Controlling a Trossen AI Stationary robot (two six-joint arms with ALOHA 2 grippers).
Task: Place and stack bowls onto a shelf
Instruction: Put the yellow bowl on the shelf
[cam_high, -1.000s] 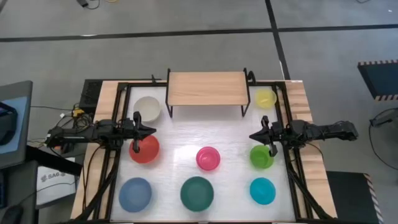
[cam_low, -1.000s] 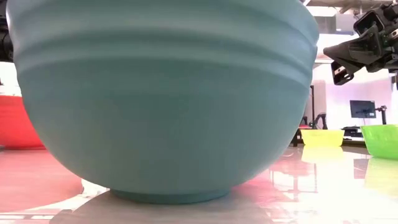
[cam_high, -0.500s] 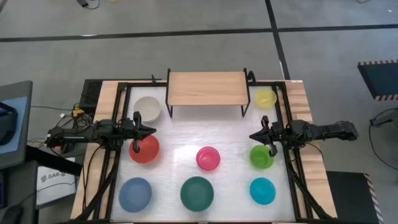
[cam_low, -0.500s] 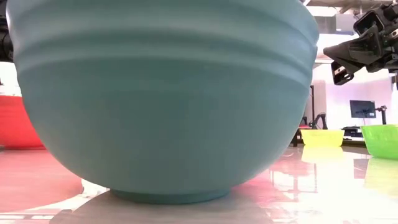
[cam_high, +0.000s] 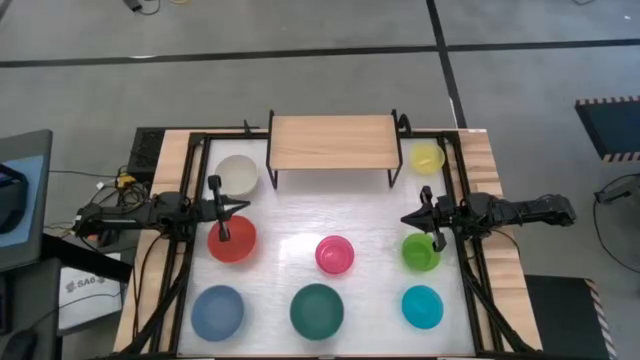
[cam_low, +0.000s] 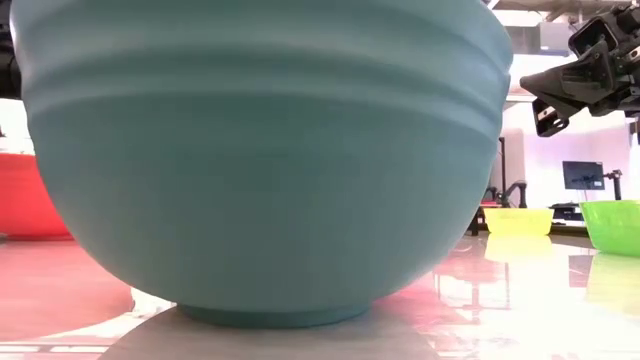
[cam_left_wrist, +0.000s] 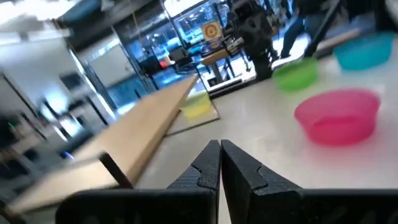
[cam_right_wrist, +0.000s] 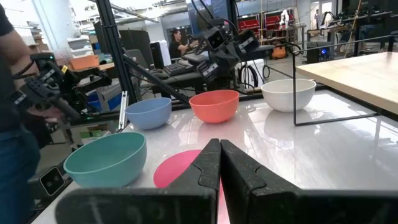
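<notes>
On the white table (cam_high: 290, 225) all eight bowls sit upright, seemingly empty (none stacked). Behind them, the shelf (cam_high: 331, 141) runs lengthwise across, bare. Left gripper (cam_high: 224, 210) over the red bowl (cam_high: 232, 240) and right gripper (cam_high: 427, 215) by the lime bowl (cam_high: 420, 252) are both pinched closed.

Bowls: smooth plastic, slight sheen; ribbed bands noted on dark green bowl (cam_low: 265, 150) wall. Red bowl (cam_right_wrist: 214, 104) and white bowl (cam_right_wrist: 288, 93) seen w/ soft highlights. Tabletop (cam_high: 290, 240): white, glossy, bowl colours mirrored in it. Shelf (cam_high: 333, 142): light wood board, matt, grain visible; legs thin black metal. Table frame rails: black metal. Gripper fingers (cam_right_wrist: 239, 180): dark matt plastic.
</notes>
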